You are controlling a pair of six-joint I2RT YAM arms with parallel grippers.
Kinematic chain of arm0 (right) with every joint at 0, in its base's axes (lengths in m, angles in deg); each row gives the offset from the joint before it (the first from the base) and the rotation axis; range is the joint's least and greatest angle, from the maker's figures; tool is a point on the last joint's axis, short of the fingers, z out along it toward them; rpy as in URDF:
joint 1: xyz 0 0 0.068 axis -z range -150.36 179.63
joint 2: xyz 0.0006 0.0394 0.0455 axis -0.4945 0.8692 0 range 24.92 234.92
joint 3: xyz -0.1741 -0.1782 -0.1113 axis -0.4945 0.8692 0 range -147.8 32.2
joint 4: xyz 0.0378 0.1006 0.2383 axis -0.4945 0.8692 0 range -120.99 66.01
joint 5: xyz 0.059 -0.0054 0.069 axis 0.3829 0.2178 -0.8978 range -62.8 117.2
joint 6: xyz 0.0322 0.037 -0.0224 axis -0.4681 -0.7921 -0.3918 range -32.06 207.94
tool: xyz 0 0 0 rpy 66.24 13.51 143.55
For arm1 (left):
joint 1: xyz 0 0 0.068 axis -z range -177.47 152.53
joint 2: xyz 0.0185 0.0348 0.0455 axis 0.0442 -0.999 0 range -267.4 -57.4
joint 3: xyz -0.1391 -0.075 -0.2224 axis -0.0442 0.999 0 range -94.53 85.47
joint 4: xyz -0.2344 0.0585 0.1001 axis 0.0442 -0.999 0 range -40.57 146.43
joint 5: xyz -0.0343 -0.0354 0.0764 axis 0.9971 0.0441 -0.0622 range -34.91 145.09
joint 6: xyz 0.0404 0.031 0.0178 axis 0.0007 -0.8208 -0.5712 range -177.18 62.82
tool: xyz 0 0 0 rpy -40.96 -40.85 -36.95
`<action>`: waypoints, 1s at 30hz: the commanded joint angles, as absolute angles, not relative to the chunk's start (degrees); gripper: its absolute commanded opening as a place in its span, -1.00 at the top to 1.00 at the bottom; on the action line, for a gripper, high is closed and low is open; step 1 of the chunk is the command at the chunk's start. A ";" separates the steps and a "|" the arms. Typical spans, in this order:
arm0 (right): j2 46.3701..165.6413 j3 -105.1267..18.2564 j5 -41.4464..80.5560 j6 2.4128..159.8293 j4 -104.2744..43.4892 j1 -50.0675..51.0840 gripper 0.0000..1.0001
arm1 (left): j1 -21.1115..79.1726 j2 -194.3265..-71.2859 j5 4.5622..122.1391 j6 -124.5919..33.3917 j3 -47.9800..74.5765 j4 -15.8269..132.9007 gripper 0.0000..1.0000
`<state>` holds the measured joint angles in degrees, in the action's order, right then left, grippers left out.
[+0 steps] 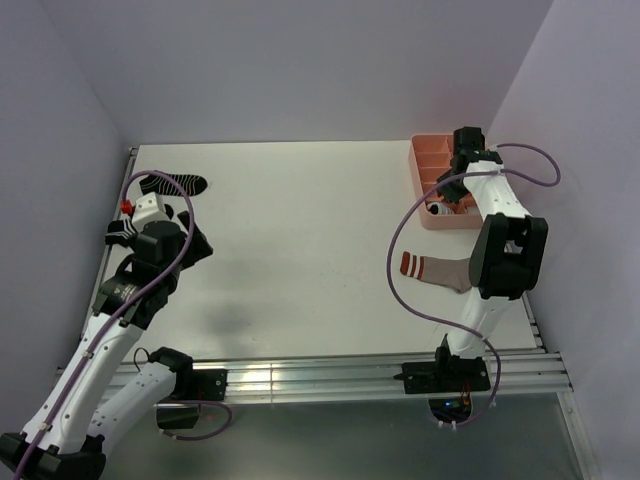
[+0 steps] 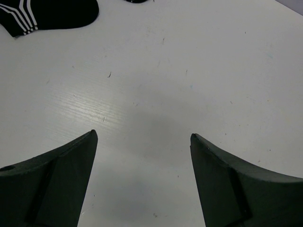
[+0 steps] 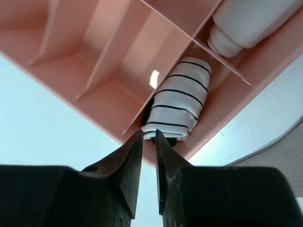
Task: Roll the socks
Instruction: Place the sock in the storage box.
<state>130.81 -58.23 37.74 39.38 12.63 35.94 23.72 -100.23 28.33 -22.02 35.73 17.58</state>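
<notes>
Striped roll [image 3: 175, 99] sits stowed in tray [image 1: 428, 152] at 2 o'clock, its slot likely keeping it rolled. Right gripper [image 3: 149, 136] hovers there, nearly closed, empty. Left gripper [image 2: 143, 135] is spread near black sock [image 1: 172, 184] at 10 o'clock. Taupe sock [image 1: 435, 270] lies unrolled at 4 o'clock.

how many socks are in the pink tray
2: a plain white roll in one compartment, a thin-striped roll in the next, just ahead of the right hand. The right arm may hide more of the tray.
</notes>
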 commanded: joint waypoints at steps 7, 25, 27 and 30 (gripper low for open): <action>134.18 -51.39 34.23 38.80 6.37 36.05 0.65 | 23.54 -98.18 28.55 -20.97 35.81 16.18 -0.68; 114.68 -48.08 39.06 46.54 7.60 34.30 0.12 | 23.54 -101.34 31.98 -21.14 35.81 19.96 -0.94; 109.93 -44.02 39.76 45.93 6.99 33.51 0.10 | 23.54 -101.87 31.54 -21.41 35.81 20.48 -0.95; 104.40 -35.67 40.64 45.84 4.79 31.22 0.01 | 23.54 -102.31 30.57 -22.37 35.72 21.10 -0.99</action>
<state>107.60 -41.54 38.11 45.65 5.74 33.34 23.72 -101.98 31.23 -21.21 35.75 18.09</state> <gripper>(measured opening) 0.491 0.991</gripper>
